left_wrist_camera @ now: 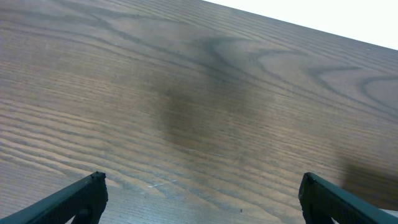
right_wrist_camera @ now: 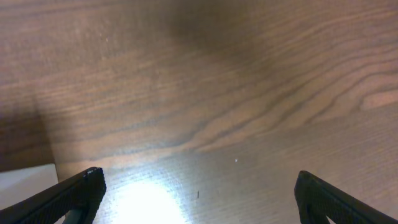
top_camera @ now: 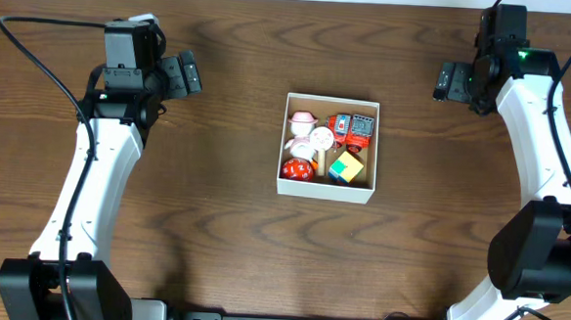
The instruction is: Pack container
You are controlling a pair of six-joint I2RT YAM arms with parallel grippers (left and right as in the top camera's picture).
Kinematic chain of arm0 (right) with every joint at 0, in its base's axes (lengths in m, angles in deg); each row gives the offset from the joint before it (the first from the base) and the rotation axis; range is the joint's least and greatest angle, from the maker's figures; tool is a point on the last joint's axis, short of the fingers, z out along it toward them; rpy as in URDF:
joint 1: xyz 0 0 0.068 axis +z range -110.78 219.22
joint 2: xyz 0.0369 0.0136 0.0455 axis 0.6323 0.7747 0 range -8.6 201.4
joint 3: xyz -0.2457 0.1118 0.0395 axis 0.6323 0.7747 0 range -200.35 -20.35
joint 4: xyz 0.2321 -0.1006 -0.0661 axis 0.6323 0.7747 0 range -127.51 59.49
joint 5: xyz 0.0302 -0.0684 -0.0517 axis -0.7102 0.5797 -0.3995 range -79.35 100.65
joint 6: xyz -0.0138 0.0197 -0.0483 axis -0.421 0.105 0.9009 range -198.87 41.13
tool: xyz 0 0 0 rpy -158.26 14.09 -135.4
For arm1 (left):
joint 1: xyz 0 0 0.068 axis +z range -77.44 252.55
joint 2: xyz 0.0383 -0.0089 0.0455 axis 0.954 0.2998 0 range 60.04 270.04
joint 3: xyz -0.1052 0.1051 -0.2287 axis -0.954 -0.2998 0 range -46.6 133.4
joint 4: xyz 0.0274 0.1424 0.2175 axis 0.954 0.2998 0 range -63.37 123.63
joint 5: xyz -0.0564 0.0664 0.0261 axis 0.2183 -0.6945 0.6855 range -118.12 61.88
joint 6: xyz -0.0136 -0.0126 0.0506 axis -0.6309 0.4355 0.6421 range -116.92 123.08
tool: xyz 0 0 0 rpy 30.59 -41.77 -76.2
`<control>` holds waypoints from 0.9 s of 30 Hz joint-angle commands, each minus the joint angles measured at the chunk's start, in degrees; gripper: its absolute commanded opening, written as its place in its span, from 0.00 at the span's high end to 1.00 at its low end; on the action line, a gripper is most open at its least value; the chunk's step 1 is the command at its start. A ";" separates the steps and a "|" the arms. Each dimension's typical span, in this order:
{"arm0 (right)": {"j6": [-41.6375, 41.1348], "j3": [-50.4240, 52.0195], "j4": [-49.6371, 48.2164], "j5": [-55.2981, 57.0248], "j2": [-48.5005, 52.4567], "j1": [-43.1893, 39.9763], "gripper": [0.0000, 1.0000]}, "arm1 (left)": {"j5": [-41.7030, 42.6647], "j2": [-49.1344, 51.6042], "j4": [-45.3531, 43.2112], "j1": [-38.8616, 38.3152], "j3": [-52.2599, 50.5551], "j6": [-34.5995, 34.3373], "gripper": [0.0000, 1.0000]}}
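Jaws of my left gripper (top_camera: 186, 74) and right gripper (top_camera: 445, 80) gape empty, well apart from the container (top_camera: 325, 191) holding toys (top_camera: 348, 166)

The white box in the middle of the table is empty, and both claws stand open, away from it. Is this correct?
Not empty: the overhead view shows several small toys inside the container. The left claw and right claw do stand open, away from it.

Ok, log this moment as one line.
left gripper: open, empty, away from container | right gripper: open, empty, away from container | container: several small toys inside
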 commanded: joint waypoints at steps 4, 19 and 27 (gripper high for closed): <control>-0.55 -0.74 -2.84 0.48 -6.36 -0.37 0.01 | -0.66 0.09 0.17 0.09 0.63 0.52 0.02; -6.05 24.50 -26.58 -1.16 -42.86 2.51 0.01 | -0.66 0.09 0.17 0.09 0.63 0.52 0.02; -6.08 56.02 -40.48 -0.96 -71.08 4.24 0.01 | -0.66 0.09 0.17 0.09 0.63 0.52 0.02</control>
